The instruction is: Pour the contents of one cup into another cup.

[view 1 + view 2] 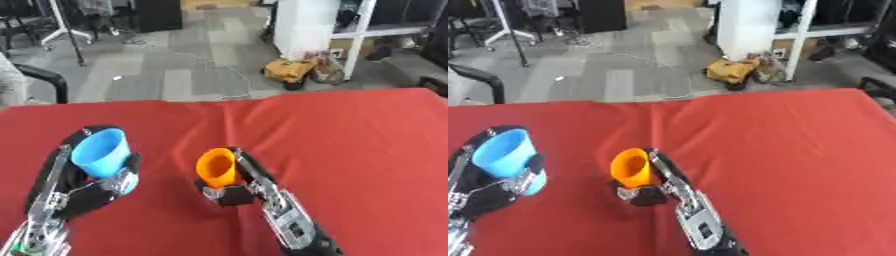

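Left eye view, entries from the desk's left edge across to its right.

Item one: left hand [83, 192], near the front-left corner, fingers and thumb curled round the blue cup [101, 152]. We hold that cup clear of the red desk [350, 150], mouth up and leaning slightly toward the far edge. Its inside is only partly visible to us, so we cannot say whether it is empty.

Item two: right hand [249, 185], near the middle of the front edge, clasped round the orange cup [216, 167]. That cup is tipped, mouth facing up and to the left, toward the blue one. The two cups are near each other but apart, with bare cloth between them.

Item three: the right half of the desk carries nothing of the task.

Handling note, our judgement: both cups are in grasp and the pour is about to start. We should bring the two rims close, one lip just over the other's mouth, before tilting further. We should keep the receiving cup upright and level, and tilt slowly so nothing falls on the cloth.
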Robot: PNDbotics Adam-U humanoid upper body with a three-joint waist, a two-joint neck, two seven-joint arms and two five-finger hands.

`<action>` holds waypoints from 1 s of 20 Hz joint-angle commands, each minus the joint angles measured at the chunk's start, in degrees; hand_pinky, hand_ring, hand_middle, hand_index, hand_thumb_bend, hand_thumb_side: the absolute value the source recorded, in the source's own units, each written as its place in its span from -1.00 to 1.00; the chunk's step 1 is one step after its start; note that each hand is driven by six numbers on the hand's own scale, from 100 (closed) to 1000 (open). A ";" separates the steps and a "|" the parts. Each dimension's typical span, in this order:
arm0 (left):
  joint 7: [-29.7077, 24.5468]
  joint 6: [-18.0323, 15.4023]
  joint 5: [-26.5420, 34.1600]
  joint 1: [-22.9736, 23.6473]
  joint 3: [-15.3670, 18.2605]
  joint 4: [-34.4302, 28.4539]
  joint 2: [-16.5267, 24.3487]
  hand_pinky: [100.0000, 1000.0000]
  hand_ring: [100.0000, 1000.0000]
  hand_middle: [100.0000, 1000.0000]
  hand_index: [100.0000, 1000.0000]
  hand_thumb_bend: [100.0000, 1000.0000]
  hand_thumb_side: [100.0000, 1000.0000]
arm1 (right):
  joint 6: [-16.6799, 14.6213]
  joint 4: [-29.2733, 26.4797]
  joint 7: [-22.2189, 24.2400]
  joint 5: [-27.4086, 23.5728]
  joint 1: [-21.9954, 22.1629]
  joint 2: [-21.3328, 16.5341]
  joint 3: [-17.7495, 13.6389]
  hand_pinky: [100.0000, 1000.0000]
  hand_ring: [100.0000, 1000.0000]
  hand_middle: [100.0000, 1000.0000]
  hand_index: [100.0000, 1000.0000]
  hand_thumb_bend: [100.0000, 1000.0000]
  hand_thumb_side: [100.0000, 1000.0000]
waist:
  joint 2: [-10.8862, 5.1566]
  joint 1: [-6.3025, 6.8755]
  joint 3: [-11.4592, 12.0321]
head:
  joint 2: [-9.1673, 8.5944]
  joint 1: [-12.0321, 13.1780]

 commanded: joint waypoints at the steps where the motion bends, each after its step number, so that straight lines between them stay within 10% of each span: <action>1: -0.64 -0.35 0.27 -2.26 0.23 -1.60 2.81 -0.41 -0.29 -0.05 0.34 -0.79 -1.00 | 0.07 -3.26 4.10 -3.73 -0.29 0.55 2.34 0.42 -0.34 -0.48 -0.07 -0.58 -1.00 | -1.20 0.03 -0.08 | -0.77 0.06; 11: -2.48 -2.85 -1.85 -8.26 -3.06 -1.03 6.71 -0.43 -0.30 -0.06 0.34 -0.73 -1.00 | 1.51 -4.53 11.15 -8.50 1.18 3.08 6.08 0.43 -0.33 -0.47 -0.07 -0.57 -1.00 | -0.94 -0.30 -0.89 | -1.44 0.50; 20: -2.66 -9.91 -17.29 -12.02 -5.20 2.43 6.65 -0.44 -0.31 -0.08 0.37 -0.64 -1.00 | 1.91 -4.14 12.80 -9.38 1.64 3.95 6.67 0.43 -0.32 -0.47 -0.06 -0.55 -1.00 | -0.94 -0.53 -1.28 | -1.68 0.80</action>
